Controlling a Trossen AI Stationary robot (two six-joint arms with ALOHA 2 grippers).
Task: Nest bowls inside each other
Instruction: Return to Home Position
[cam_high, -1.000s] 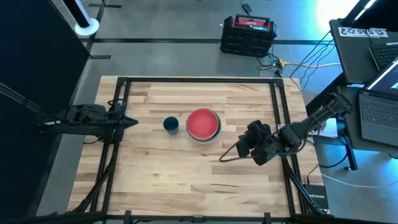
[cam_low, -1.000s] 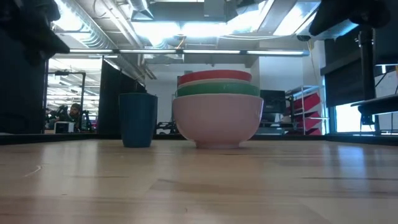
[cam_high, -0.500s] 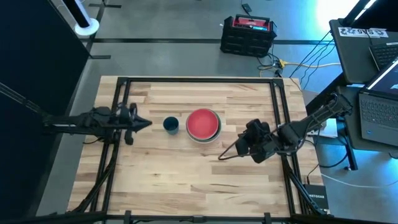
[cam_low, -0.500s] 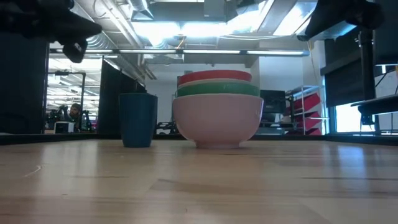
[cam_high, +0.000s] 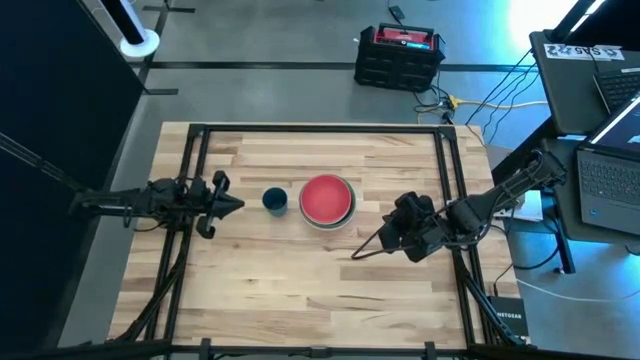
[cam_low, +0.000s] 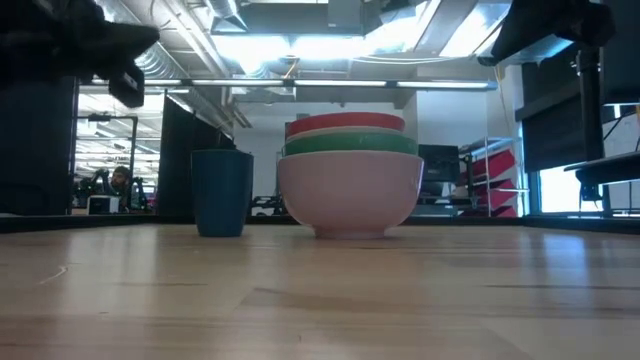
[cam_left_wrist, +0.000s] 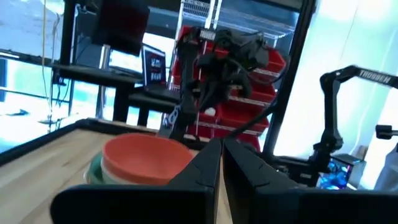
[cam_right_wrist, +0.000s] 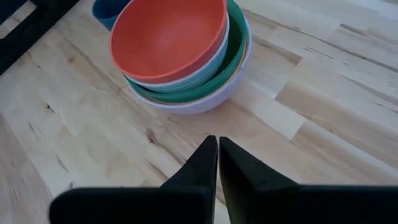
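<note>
The bowls (cam_high: 327, 200) stand nested in one stack at the table's middle, the red-pink one on top (cam_right_wrist: 166, 37), a green rim (cam_low: 350, 143) below it, and a pale bowl (cam_low: 350, 195) at the bottom resting on the wood. My left gripper (cam_high: 238, 204) hovers shut at the table's left, pointing level at the stack, which shows beyond its fingers (cam_left_wrist: 146, 158). My right gripper (cam_high: 356, 255) hangs shut to the right and near side of the stack, slanting down toward the table (cam_right_wrist: 217, 146). Neither touches anything.
A dark blue cup (cam_high: 275, 200) stands upright just left of the bowl stack, between it and my left gripper. Black frame rails (cam_high: 190, 240) run along the table's left and right sides. Bare wood lies on the near half (cam_high: 310, 300).
My left gripper has gone toward the table's right, nearer the cup, has risen a little, and has tipped up to level. The bowls and the cup have kept still.
</note>
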